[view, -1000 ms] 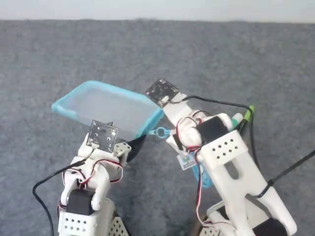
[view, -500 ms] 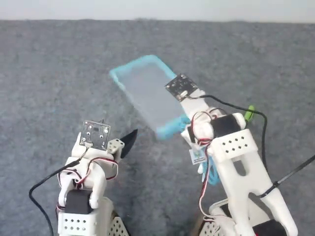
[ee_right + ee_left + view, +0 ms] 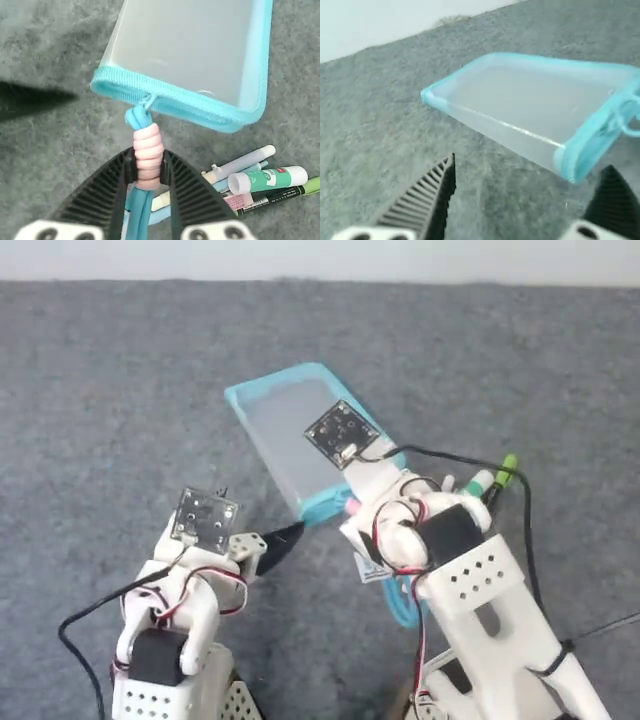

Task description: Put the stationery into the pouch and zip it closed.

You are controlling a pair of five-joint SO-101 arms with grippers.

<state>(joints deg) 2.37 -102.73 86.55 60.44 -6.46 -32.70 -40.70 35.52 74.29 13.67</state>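
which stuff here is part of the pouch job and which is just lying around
Part of the job: pouch; its pink pull cord, clamped in the right hand; glue stick and pens on the mat beside the pouch; left hand, open.
Just there: grey mat; white wall.

The right tool (image 3: pixel 148 161) grips the pink coiled pull (image 3: pixel 147 149) on the pouch (image 3: pixel 195 50); stationery (image 3: pixel 252 176) lies near.

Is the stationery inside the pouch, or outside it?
Outside: the pens and glue stick lie beside the pouch, not in it.
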